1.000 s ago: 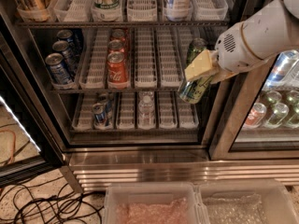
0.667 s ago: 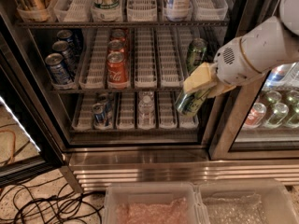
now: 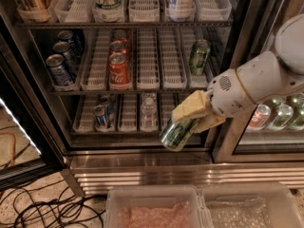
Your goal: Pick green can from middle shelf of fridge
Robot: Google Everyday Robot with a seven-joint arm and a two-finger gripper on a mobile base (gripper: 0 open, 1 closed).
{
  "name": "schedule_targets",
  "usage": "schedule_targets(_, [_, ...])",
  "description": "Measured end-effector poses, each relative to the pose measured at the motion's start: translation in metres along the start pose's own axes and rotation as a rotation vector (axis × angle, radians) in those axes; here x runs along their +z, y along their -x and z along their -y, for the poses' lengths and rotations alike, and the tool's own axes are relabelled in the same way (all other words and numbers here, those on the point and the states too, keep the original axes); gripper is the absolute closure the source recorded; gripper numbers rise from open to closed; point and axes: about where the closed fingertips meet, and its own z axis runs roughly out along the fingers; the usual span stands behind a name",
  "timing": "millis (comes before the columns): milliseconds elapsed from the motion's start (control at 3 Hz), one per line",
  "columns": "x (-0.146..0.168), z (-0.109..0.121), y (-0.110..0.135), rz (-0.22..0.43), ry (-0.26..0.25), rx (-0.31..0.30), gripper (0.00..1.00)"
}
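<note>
Nearest you, the left bin holds pinkish padding and the right bin holds clear padding. Above them the gripper is clamped on the green can. The can is tilted, outside the fridge, with free air below it. A second ago it was up level with the middle shelf. Farther back, that shelf holds a second green can, red cans and blue cans.
</note>
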Motion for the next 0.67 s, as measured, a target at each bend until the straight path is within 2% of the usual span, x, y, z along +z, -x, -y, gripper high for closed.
schedule_targets(333, [0.0091, -0.0164, -0.0163, -0.066, 0.088, 0.001, 1.00])
schedule_targets(667, [0.0092, -0.0184, -0.0169, -0.069, 0.094, 0.001, 1.00])
